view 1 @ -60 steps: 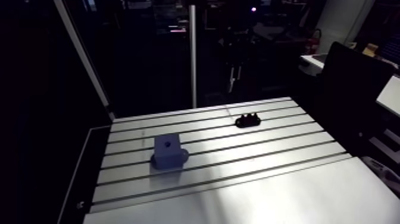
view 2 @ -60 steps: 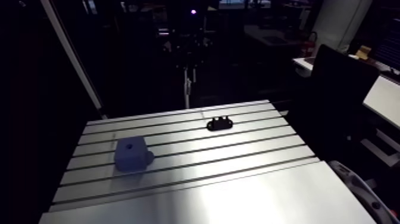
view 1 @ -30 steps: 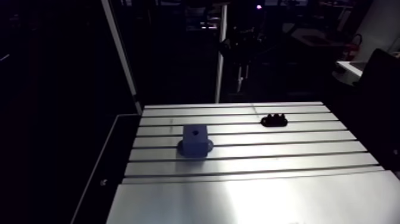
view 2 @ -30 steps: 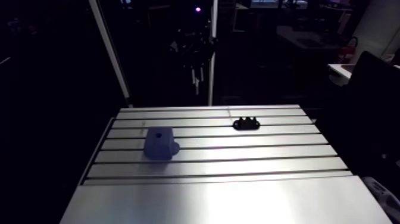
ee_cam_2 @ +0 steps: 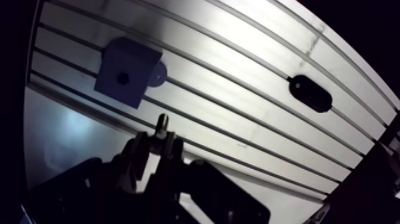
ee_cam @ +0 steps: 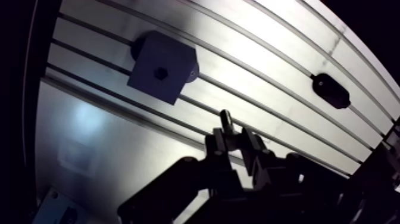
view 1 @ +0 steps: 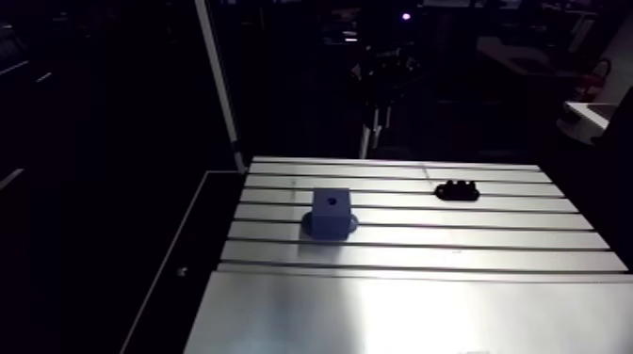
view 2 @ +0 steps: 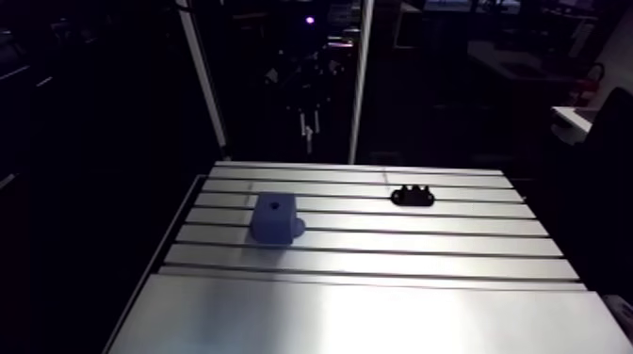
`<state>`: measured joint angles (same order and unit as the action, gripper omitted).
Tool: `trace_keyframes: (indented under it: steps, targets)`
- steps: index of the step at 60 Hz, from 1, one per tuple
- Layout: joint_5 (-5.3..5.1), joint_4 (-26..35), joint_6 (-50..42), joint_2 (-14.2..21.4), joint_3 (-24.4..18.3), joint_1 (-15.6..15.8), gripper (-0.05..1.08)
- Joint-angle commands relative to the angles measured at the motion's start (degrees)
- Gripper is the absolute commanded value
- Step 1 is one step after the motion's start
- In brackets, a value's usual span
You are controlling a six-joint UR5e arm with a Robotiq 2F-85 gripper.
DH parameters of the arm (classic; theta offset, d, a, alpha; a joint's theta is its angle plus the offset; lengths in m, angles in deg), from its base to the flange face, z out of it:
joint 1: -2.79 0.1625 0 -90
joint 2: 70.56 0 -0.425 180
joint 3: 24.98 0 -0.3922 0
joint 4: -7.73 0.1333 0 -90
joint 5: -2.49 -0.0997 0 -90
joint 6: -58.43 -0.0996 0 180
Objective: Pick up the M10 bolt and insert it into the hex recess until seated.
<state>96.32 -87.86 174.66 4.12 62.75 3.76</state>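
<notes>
Nothing on the slotted table (view 1: 424,311) has shifted since the earlier pictures — only the arm view has swung round, so the blue block (view 1: 331,211) now sits nearer the middle of it. That block stands upright across the grooves near the table's one side edge. In the wrist view the gripper (ee_cam: 233,138) is short of the block and off to one side, not over it. Well apart from the block, on the far slats, lies a small black holder (view 1: 457,190). The fingers are clamped on the M10 bolt (ee_cam: 226,119), which sticks out past their tips — clear of the block. On the block's top face the hex recess (ee_cam: 159,72) shows as a dark spot.
</notes>
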Motion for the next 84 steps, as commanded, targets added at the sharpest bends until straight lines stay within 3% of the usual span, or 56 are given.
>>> trace_keyframes:
  steps: [1,32,43,58,84]
  targets:
    - [-0.25,0.0,-3.3,-1.22,0.04,1.39,1.04]
    - [-0.18,-2.0,-2.2,-2.66,0.46,3.42,1.04]
    - [-1.21,-3.4,0.97,-3.07,0.39,3.5,1.04]
    - [-0.79,-3.51,0.49,-4.2,0.47,6.82,1.04]
    - [-0.7,-4.83,0.11,-4.59,1.06,6.84,1.05]
